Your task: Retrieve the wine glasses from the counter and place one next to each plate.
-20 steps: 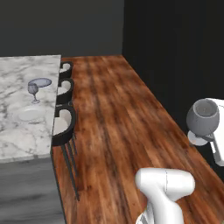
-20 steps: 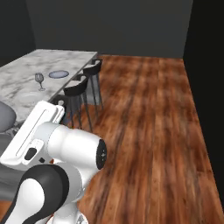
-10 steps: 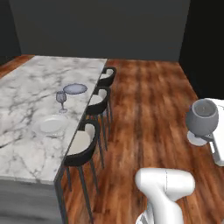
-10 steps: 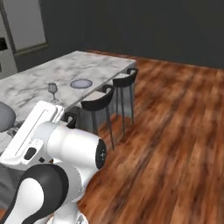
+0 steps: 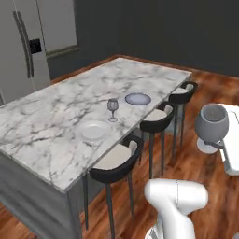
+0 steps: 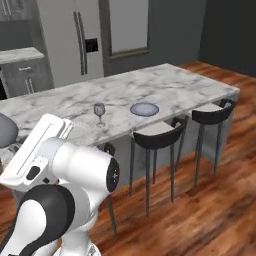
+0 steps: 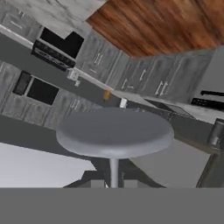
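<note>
1. The whole picture has shifted over the last second because the base has swung round, not because the things moved. The floor that took up most of both base views has given way to the long marble island [image 5: 56, 116] with its stools [image 5: 116, 161], and the fridge [image 5: 28, 42] now stands behind it.

2. One wine glass [image 5: 112, 109] already stands upright on the island worktop, between the white plate [image 5: 93, 131] and the blue-grey plate [image 5: 137, 99], apart from both, somewhat nearer the white one.

3. The second wine glass [image 5: 212, 125] rides with the arm at the right edge of the left base view, upright and level, exactly where it sat in the earlier pictures relative to the robot. In the hand view its round foot [image 7: 114, 133] and thin stem rise from between the fingers.

4. The claw [image 7: 113, 183] is pressed nearly together, pinching this glass by its stem; the grip has not changed.

5. As a judgement: the carry is well along and the turn has brought the target into view. The blue-grey plate looks to be the one lacking a glass, so what is left is to close in and set this glass down beside it, clear of the rim and of the stools.
</note>
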You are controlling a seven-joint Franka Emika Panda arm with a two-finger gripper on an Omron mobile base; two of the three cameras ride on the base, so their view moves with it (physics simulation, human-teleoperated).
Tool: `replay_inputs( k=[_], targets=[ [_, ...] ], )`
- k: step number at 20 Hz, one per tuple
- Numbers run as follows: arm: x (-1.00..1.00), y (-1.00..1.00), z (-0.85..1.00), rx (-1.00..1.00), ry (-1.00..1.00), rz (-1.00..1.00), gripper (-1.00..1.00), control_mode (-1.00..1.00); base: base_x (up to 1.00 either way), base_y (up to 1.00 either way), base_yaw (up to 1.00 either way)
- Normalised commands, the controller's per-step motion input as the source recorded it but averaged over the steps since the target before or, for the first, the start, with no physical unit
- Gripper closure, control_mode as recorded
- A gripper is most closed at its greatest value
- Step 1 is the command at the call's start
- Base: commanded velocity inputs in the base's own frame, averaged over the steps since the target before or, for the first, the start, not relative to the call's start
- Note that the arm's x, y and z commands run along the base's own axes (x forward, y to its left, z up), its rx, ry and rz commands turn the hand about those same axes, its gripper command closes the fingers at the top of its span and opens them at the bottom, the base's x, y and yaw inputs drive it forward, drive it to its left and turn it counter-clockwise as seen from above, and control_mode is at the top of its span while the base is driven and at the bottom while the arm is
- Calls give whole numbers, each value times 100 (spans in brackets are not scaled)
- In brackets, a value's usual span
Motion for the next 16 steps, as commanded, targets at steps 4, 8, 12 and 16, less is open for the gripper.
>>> replay_inputs(
  k=[4, 8, 12, 16],
  targets=[
    [0, 0, 0, 0, 0, 0, 100, 100, -26, -35, 93],
    [0, 0, 0, 0, 0, 0, 100, 100, -64, -59, 83],
    [0, 0, 0, 0, 0, 0, 100, 100, -75, -87, 64],
    [0, 0, 0, 0, 0, 0, 100, 100, -30, -100, 17]
  ],
)
